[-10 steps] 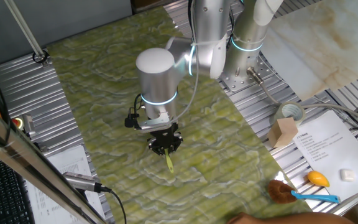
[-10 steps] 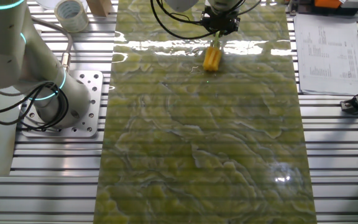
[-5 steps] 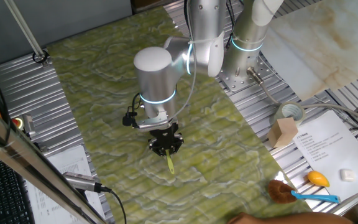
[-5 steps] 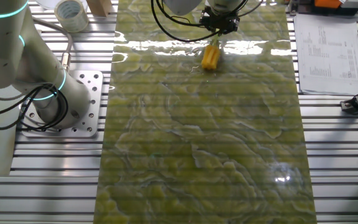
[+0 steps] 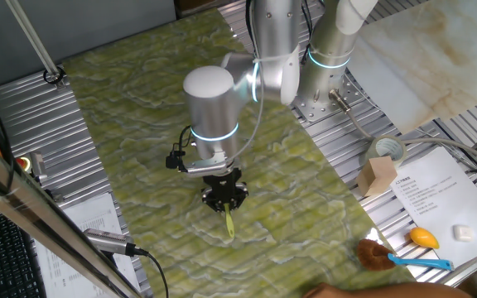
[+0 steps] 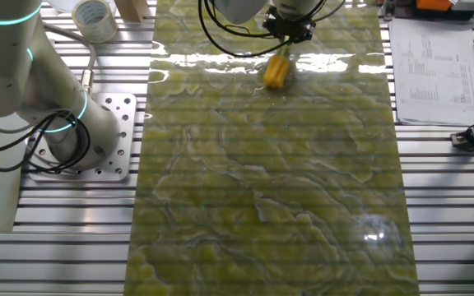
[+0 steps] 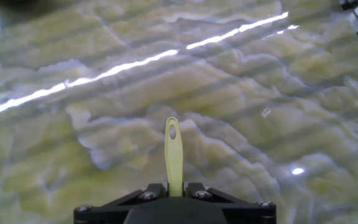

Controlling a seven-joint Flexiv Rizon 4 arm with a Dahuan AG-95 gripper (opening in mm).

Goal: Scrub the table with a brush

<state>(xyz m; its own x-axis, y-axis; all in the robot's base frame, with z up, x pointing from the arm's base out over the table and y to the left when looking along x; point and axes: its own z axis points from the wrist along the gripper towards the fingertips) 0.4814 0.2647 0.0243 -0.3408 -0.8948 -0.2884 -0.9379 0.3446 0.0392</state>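
The table (image 5: 131, 99) is a wide yellow-green marbled sheet with pale veins, also seen in the other fixed view (image 6: 270, 189) and filling the hand view (image 7: 260, 112). My gripper (image 5: 224, 197) points down over its near part and is shut on the brush (image 5: 229, 223), which slants down to the sheet. In the other fixed view the gripper (image 6: 287, 29) is at the far edge, with the brush's yellow blocky head (image 6: 277, 72) on the table just below it. The hand view shows the gripper (image 7: 174, 186) clamped on a thin yellow-green strip of the brush (image 7: 173, 152) with a hole near its tip.
A second arm's base (image 5: 330, 74) stands on ribbed metal beside the sheet, also seen in the other fixed view (image 6: 81, 131). A tape roll (image 5: 385, 151), a cardboard block (image 5: 379, 175), a printed sheet (image 5: 437, 194), an orange object (image 5: 423, 237) and a brown-bristled blue-handled brush (image 5: 387, 257) lie to the right.
The gripper has shifted a little across the sheet with the brush still in it. In the other fixed view the yellow head slid slightly left and farther away.
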